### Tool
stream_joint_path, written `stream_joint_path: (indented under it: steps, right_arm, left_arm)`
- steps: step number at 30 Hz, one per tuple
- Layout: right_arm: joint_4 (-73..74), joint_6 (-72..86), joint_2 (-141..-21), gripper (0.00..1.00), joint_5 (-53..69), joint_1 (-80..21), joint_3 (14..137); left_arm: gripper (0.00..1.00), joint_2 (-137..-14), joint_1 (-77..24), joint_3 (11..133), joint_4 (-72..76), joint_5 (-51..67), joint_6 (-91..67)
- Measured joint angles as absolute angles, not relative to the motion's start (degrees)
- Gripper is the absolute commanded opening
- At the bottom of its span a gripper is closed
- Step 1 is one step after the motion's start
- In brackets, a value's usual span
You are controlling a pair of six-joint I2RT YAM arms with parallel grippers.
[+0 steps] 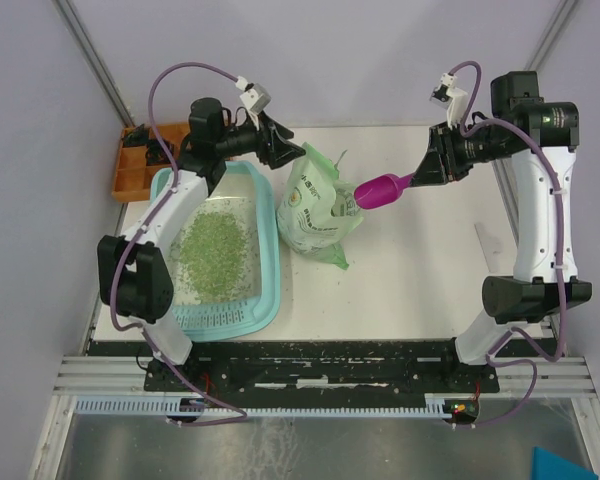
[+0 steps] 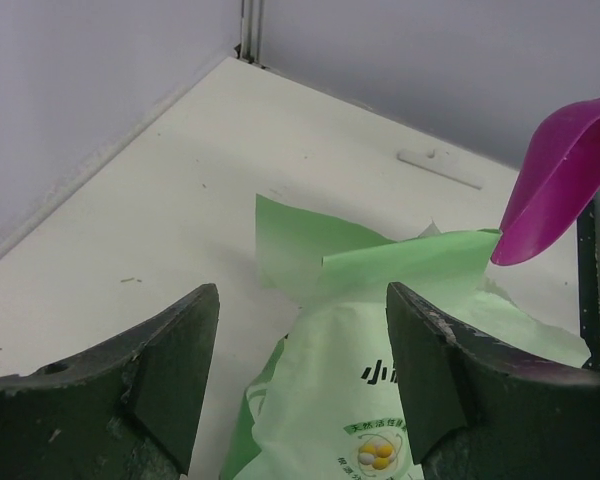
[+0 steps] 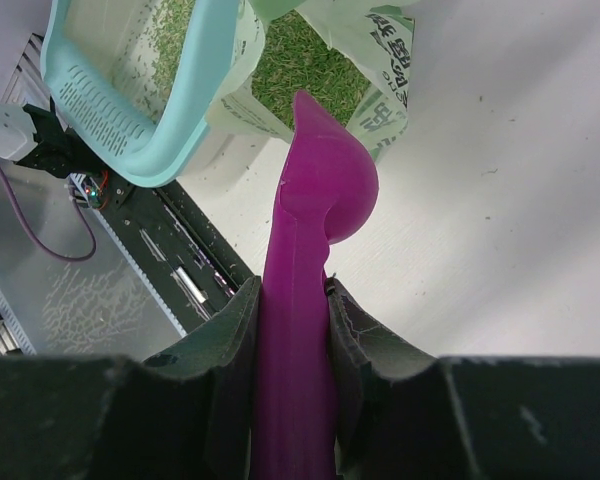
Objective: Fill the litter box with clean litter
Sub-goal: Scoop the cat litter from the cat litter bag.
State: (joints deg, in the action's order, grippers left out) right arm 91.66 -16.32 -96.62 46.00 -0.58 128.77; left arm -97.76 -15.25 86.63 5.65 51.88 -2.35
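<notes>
Now scooping: right gripper (image 3: pixel 293 300) is clenching the magenta scoop (image 3: pixel 315 190) at the bag (image 1: pixel 315 215) mouth.
Bag side: left gripper (image 2: pixel 300 300) is hanging released, jaws straddling the bag top.
Litter box (image 1: pixel 270 260): sitting left of the bag, clean litter (image 1: pixel 212 250) partly covering its floor.
Technique: dipping deep and lifting level is looking wisest.

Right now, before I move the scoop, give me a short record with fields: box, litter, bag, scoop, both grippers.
litter box: on the left side of the table, partly filled
bag: beside the box's right wall, top open
litter: green granules scattered over the box floor; more inside the bag
scoop: magenta, bowl at the bag's mouth, load not visible
right gripper: shut on the scoop
left gripper: open, at the bag's top edge, holding nothing
</notes>
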Motion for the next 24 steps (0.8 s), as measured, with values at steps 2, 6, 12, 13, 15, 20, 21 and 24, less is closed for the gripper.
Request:
stream_joint_path:
  steps: [2, 6, 12, 13, 15, 20, 21, 24]
  right_arm:
    - [91.66, -16.32, -96.82, 0.02, 45.98, -0.58, 128.77]
    - [91.66, -16.32, -97.36, 0.02, 45.95, -0.58, 128.77]
    - [91.64, -16.29, -97.82, 0.02, 45.87, -0.58, 128.77]
    - [91.64, -16.29, -97.93, 0.02, 45.87, -0.58, 128.77]
    - [91.66, -16.25, -98.28, 0.02, 45.87, -0.58, 128.75]
    - [91.66, -16.05, -100.29, 0.02, 45.80, -0.82, 128.75]
    - [91.66, -16.01, -101.01, 0.02, 45.76, -1.08, 128.79]
    - [91.66, -15.84, -103.04, 0.02, 45.17, -1.85, 128.99]
  left_arm:
    - [0.74, -98.87, -15.25, 86.63, 5.67, 52.75, -2.35]
    - [0.70, -100.92, -15.25, 86.63, 6.02, 54.24, -2.94]
    - [0.58, -101.93, -15.25, 84.79, 11.62, 57.10, -8.43]
    - [0.57, -101.93, -15.25, 84.25, 12.91, 57.52, -9.43]
    - [0.57, -101.93, -15.31, 83.42, 14.63, 58.37, -10.83]
    - [0.56, -101.93, -15.73, 82.96, 16.99, 60.20, -12.99]
    - [0.55, -101.93, -15.84, 82.96, 17.39, 60.36, -13.28]
    - [0.47, -101.97, -16.12, 82.96, 17.82, 60.64, -14.17]
